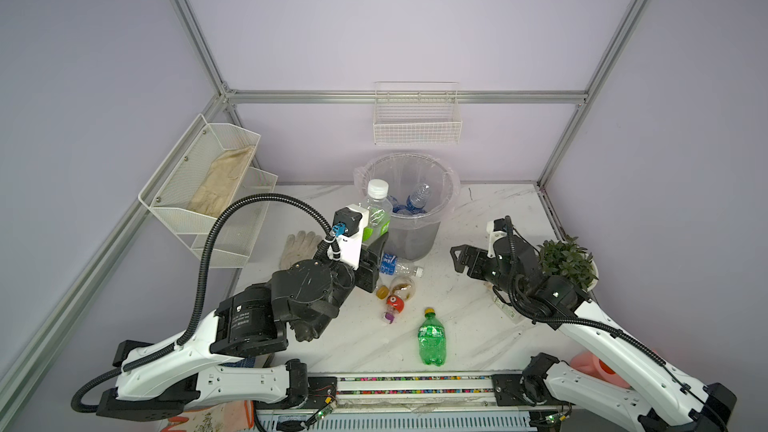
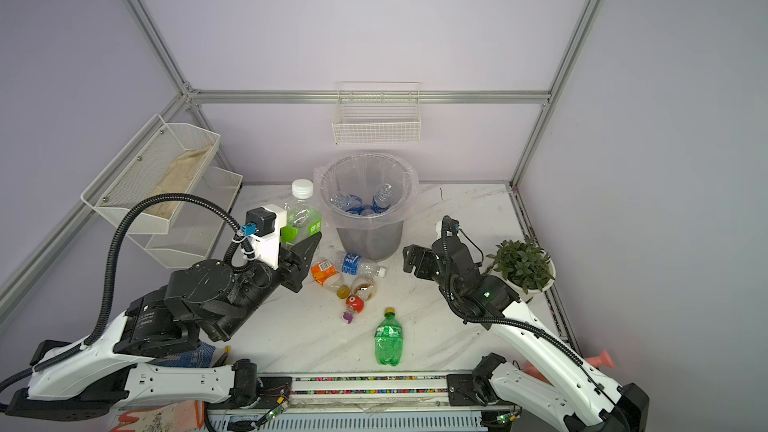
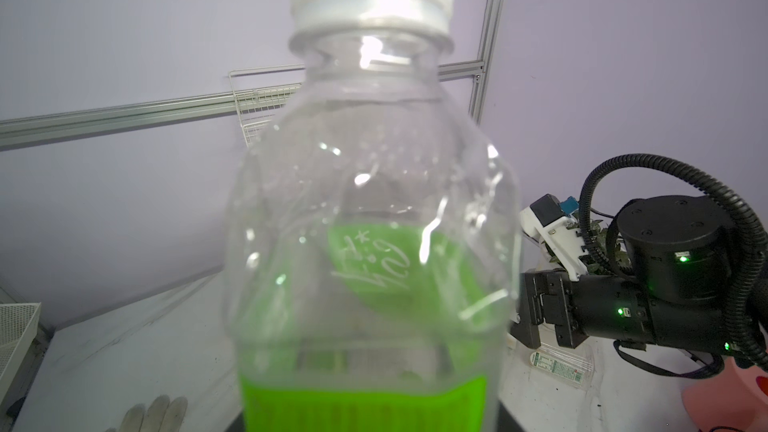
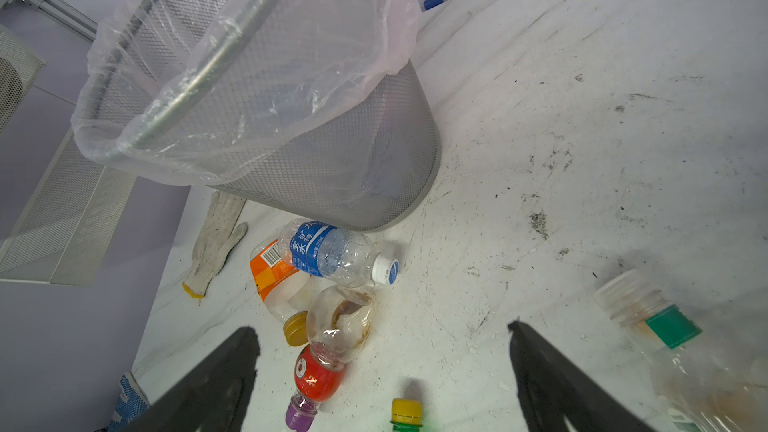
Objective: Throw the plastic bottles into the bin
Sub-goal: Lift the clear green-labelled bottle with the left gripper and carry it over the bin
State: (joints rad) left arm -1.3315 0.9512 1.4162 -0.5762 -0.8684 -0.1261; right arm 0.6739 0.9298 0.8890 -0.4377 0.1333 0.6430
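My left gripper (image 1: 375, 248) is shut on a clear plastic bottle (image 1: 377, 209) with a white cap and a green label. It holds the bottle upright, just left of the bin's (image 1: 412, 236) rim; the bottle (image 3: 370, 209) fills the left wrist view. Several blue-labelled bottles (image 1: 417, 198) lie inside the bin. In front of it on the table lie a blue-labelled bottle (image 4: 332, 255), an orange-labelled one (image 4: 270, 272), a brown-stained clear one (image 4: 340, 317), a small red one (image 4: 318, 376) and a green one (image 1: 431, 336). My right gripper (image 4: 382, 326) hangs open right of this pile.
A potted plant (image 1: 565, 263) stands behind the right arm, and another clear bottle (image 4: 665, 326) lies near it. A white glove (image 1: 299, 247) lies left of the bin. White wire baskets (image 1: 208, 184) hang on the left and back walls. A pink watering can (image 1: 594, 367) sits front right.
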